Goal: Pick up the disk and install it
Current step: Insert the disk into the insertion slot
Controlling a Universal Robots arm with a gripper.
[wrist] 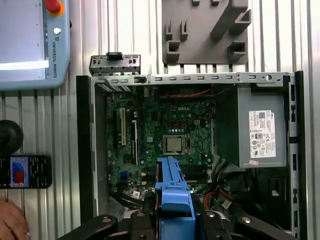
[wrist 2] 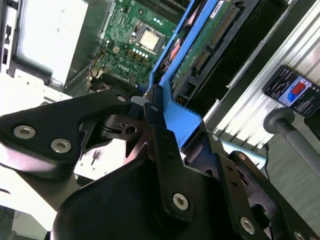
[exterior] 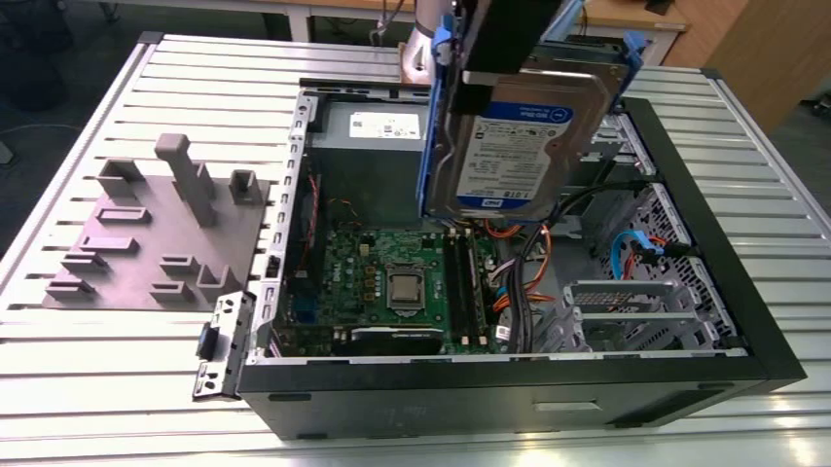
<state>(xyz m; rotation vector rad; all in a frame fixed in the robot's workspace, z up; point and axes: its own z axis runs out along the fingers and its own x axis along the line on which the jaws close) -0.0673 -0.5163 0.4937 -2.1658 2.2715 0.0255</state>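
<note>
The disk (exterior: 520, 146), a silver hard drive with a white-and-blue label in a blue carrier frame, hangs upright above the open computer case (exterior: 727, 224). It is over the motherboard (exterior: 389, 282), clear of it. My gripper (exterior: 509, 70) is shut on the disk's upper end, its black fingers (wrist 2: 150, 112) clamping the blue frame (wrist 2: 175, 112). In the first wrist view the blue frame (wrist: 172, 192) sits between the gripper's black links (wrist: 172, 222), with the motherboard (wrist: 165, 125) beyond it.
Inside the case are a grey power supply (exterior: 370, 131) with a white sticker, cables and a metal drive cage (exterior: 636, 311). A grey fixture plate (exterior: 156, 233) and a loose bracket (exterior: 221, 345) lie beside the case. A phone (wrist: 25, 171), a person's hand (wrist: 10, 222) and a pendant (wrist: 25, 40) lie left of the case in the first wrist view.
</note>
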